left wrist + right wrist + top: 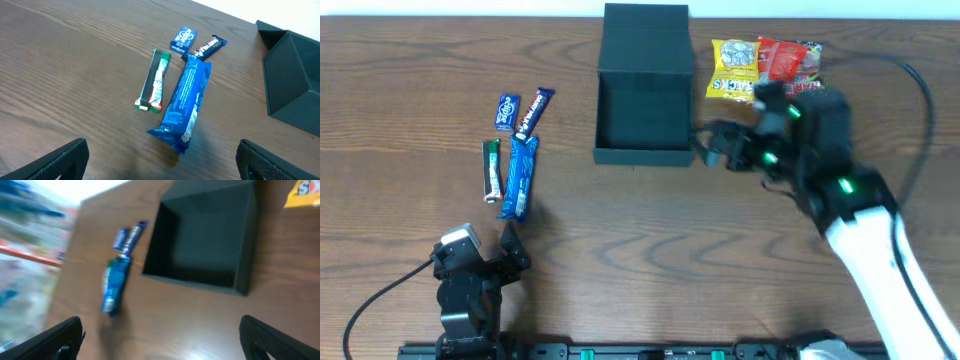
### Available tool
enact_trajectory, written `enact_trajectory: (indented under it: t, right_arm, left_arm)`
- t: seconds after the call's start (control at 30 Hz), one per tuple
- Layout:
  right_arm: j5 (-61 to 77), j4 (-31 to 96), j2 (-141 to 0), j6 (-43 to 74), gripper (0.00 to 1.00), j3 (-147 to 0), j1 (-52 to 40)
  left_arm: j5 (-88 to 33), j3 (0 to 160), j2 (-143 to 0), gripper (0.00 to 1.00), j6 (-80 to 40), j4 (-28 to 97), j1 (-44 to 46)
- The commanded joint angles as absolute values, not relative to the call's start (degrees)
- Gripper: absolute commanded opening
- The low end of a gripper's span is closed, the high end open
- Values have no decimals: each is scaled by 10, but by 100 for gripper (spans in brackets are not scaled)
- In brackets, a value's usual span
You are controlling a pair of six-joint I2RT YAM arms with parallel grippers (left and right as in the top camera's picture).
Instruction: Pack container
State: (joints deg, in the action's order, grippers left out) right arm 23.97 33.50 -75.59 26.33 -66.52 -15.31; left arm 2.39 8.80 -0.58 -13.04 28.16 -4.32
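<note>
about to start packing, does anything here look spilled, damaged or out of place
Nothing stands out. The container sits upright and open, empty inside. The long blue packet and smaller bars left of it, and the yellow packet and red packet right of it, lie flat, none torn or spilled.

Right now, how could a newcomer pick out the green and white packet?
Look left of the dark container. There, the green and white packet lies furthest left, beside the long blue packet. It alone is a thin stick with no blue.
</note>
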Motion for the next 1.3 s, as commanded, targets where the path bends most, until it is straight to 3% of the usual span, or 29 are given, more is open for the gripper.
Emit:
enact_trajectory:
  t: [0.0, 0.23, 0.6, 0.67, 0.77, 0.87, 1.27]
  right_arm:
    - [104, 385, -848, 220, 99, -754, -192]
    - [9, 487, -1035, 233, 99, -896, -219]
    - [-17, 486, -1184, 215, 97, -910, -217]
    - [-17, 486, -1197, 211, 79, -910, -217]
    - [-17, 487, -1209, 209, 35, -910, -218]
    - [-17, 491, -1205, 209, 2, -911, -218]
    - [4, 590, -1147, 207, 1, -912, -230]
  left_arm:
    - [35, 78, -3, 95, -118, 282, -45]
    - [35, 78, -3, 95, -118, 282, -46]
    - [35, 78, -3, 95, -118, 282, -46]
    - [35, 78, -3, 95, -118, 282, -46]
    - [35, 78, -3, 95, -118, 282, -45]
    - [35, 78, -3, 95, -118, 282, -46]
    - [35, 78, -3, 95, -118, 282, -46]
